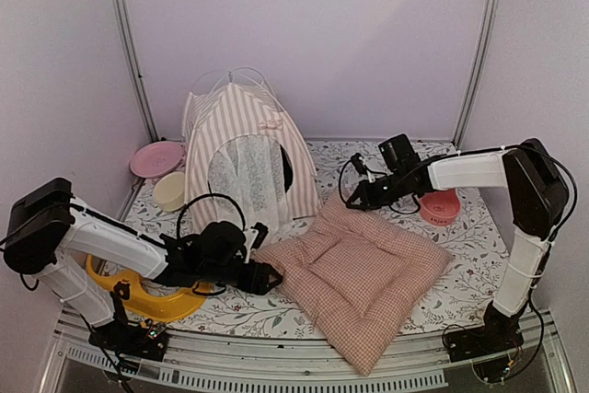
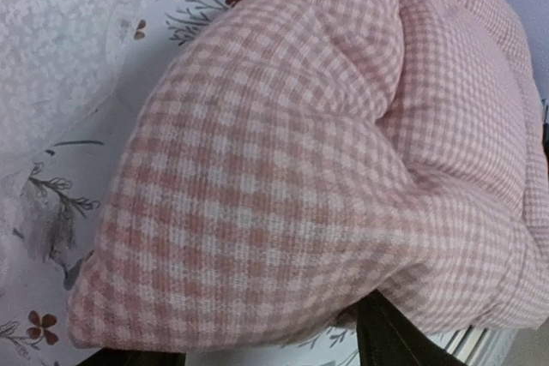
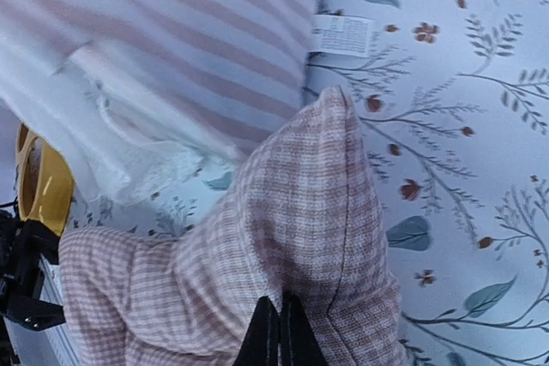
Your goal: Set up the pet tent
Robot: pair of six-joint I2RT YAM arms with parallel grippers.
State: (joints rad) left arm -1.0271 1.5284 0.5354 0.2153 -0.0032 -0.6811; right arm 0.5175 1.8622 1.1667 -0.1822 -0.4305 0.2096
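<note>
The pet tent (image 1: 244,149), pink-and-white striped with a white sheer door curtain, stands upright at the back left of the mat. It also shows in the right wrist view (image 3: 171,49). A pink checked cushion (image 1: 359,273) lies flat in front of it. My right gripper (image 1: 356,198) is shut on the cushion's far corner (image 3: 300,212), its fingers (image 3: 279,332) pinched together. My left gripper (image 1: 265,275) is at the cushion's left corner. In the left wrist view the cushion (image 2: 283,169) fills the frame, and the fingertips (image 2: 386,340) stand wide apart under its edge.
A pink plate (image 1: 155,159) and a cream bowl (image 1: 169,190) sit left of the tent. A pink bowl (image 1: 440,207) is at the right. A yellow object (image 1: 147,296) lies under my left arm. The floral mat (image 1: 460,283) covers the table.
</note>
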